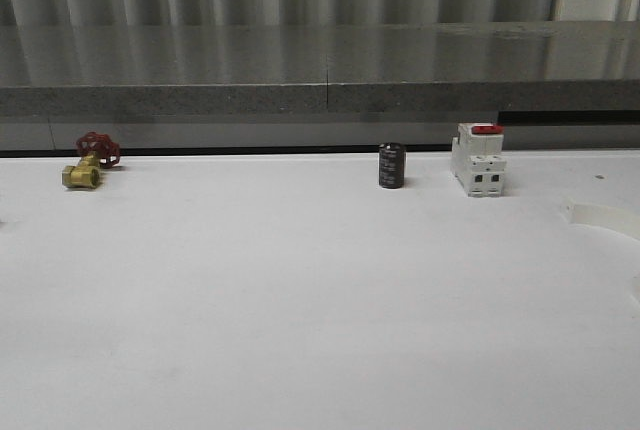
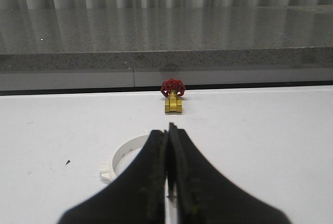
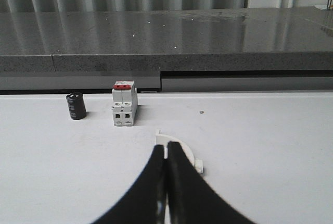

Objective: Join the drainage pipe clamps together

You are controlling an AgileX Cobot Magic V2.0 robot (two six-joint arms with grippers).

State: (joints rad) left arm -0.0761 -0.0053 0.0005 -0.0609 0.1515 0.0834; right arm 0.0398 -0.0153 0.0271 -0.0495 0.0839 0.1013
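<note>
One white drainage pipe clamp (image 2: 122, 150) lies flat on the white table just past my left gripper (image 2: 168, 130). Its arc is partly hidden behind the black fingers, and one end tab pokes out beside them. My left gripper is shut with nothing between its fingers. The second clamp (image 3: 183, 145) lies just beyond my right gripper (image 3: 165, 149), partly covered by it, with its small lug showing. That gripper is shut and empty too. In the front view a stretch of a clamp (image 1: 602, 216) shows at the table's right edge.
A brass valve with a red handwheel (image 1: 85, 165) stands at the back left. A black cylinder (image 1: 391, 166) and a white block with a red top (image 1: 478, 160) stand at the back, right of centre. A grey stone ledge (image 1: 320, 70) runs behind the table.
</note>
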